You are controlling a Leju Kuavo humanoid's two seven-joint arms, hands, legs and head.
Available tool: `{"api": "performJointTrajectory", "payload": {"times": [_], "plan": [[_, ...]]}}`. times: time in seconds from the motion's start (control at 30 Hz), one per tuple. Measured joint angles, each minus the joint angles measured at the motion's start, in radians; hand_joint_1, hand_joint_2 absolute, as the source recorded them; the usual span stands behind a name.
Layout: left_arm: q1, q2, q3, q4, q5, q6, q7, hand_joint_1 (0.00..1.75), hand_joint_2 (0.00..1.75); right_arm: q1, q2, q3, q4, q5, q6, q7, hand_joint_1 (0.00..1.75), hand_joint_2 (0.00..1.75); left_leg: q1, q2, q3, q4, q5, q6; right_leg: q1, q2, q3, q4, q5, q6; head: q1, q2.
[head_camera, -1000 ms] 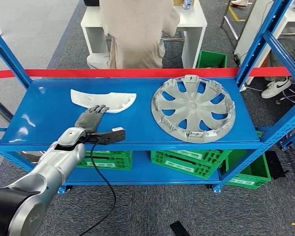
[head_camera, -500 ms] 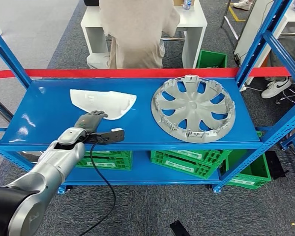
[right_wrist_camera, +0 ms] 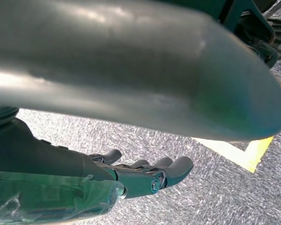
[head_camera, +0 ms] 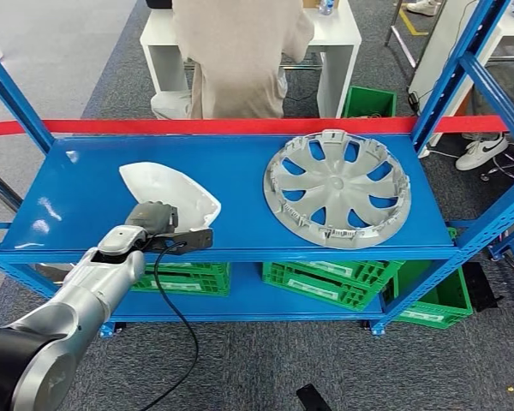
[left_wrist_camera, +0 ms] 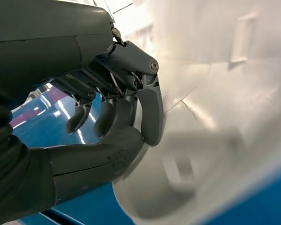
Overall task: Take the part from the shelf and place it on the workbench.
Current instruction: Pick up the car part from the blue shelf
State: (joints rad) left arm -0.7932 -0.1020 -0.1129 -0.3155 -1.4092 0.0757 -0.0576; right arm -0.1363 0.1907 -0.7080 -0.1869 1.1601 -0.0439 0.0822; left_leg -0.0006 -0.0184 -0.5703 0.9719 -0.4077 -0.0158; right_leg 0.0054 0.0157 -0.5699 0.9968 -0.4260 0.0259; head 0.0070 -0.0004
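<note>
A white curved plastic part (head_camera: 170, 190) lies on the left half of the blue shelf (head_camera: 80, 205), its near edge lifted and tilted. My left hand (head_camera: 152, 216) grips that near edge. In the left wrist view the fingers (left_wrist_camera: 151, 112) curl over the rim of the white part (left_wrist_camera: 220, 93) and the thumb lies under it. My right hand (right_wrist_camera: 146, 176) hangs over grey carpet with its fingers stretched out and nothing in it.
A silver hubcap (head_camera: 337, 188) lies on the right half of the shelf. A red bar (head_camera: 242, 126) runs along the back edge. Behind it a person (head_camera: 242, 51) sits at a white table. Green crates (head_camera: 331, 287) stand on the lower level, and blue uprights (head_camera: 448, 68) frame the right side.
My left hand's fingers have closed on the part's near edge. The part has tipped up and slid toward the shelf's front, and its right tip has drawn in to the left.
</note>
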Motion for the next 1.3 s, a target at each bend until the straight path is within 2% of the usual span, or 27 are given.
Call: {"api": "performJointTrajectory", "payload": {"times": [0.23, 0.5, 0.6, 0.67, 0.77, 0.83, 1.17, 1.3], "plan": [[0.001, 0.0, 0.0, 0.0, 0.0, 0.002, 0.0, 1.4, 1.75, 0.0, 0.0, 0.0, 0.0, 0.0, 0.0, 0.0, 0.0, 0.0, 0.0, 0.0, 0.0, 0.0, 0.0, 0.0, 0.0, 0.0, 0.0, 0.0, 0.0, 0.0, 0.0, 0.0], [0.002, 0.0, 0.0, 0.0, 0.0, 0.009, 0.001, 1.11, 1.75, 0.0, 0.0, 0.0, 0.0, 0.001, 0.0, 0.0, 0.0, 0.0, 0.0, 0.0, 0.0, 0.0, 0.0, 0.0, 0.0, 0.0, 0.0, 0.0, 0.0, 0.0, 0.0, 0.0], [0.002, 0.0, 0.0, 0.0, 0.0, 0.013, 0.001, 1.08, 1.75, 0.0, 0.0, 0.0, 0.0, 0.001, 0.0, 0.0, 0.0, 0.0, 0.0, 0.0, 0.0, 0.0, 0.0, 0.0, 0.0, 0.0, 0.0, 0.0, 0.0, 0.0, 0.0, 0.0], [0.002, 0.0, 0.0, 0.0, 0.0, 0.015, 0.001, 0.82, 1.75, 0.0, 0.0, 0.0, 0.0, 0.002, 0.0, -0.001, 0.0, 0.0, 0.0, 0.0, 0.0, 0.0, 0.0, 0.0, 0.0, 0.0, 0.0, 0.0, 0.0, 0.0, 0.0, 0.0], [0.002, 0.0, 0.0, 0.0, -0.001, 0.017, 0.002, 0.24, 1.75, 0.0, 0.0, 0.0, 0.0, 0.002, 0.0, -0.002, 0.0, 0.0, 0.0, 0.0, 0.0, 0.0, 0.0, 0.0, 0.0, 0.0, 0.0, 0.0, 0.0, 0.0, 0.0, 0.0], [0.0, 0.0, 0.0, 0.0, -0.003, 0.02, 0.002, 0.01, 1.75, 0.0, 0.0, 0.0, 0.0, 0.002, 0.0, -0.002, 0.0, 0.0, 0.0, 0.0, 0.0, 0.0, 0.0, 0.0, 0.0, 0.0, 0.0, 0.0, 0.0, 0.0, 0.0, 0.0], [-0.012, -0.001, -0.003, 0.0, -0.021, 0.067, 0.003, 0.0, 1.75, 0.0, 0.0, 0.0, 0.0, 0.002, 0.0, -0.003, 0.0, 0.0, 0.0, 0.0, 0.0, 0.0, 0.0, 0.0, 0.0, 0.0, 0.0, 0.0, 0.0, 0.0, 0.0, 0.0], [-0.013, -0.004, -0.017, 0.0, -0.049, 0.129, 0.011, 0.0, 1.75, 0.0, 0.0, 0.0, 0.0, 0.003, -0.001, -0.003, 0.0, 0.0, 0.0, 0.0, 0.0, 0.0, 0.0, 0.0, 0.0, 0.0, 0.0, 0.0, 0.0, 0.0, 0.0, 0.0]]}}
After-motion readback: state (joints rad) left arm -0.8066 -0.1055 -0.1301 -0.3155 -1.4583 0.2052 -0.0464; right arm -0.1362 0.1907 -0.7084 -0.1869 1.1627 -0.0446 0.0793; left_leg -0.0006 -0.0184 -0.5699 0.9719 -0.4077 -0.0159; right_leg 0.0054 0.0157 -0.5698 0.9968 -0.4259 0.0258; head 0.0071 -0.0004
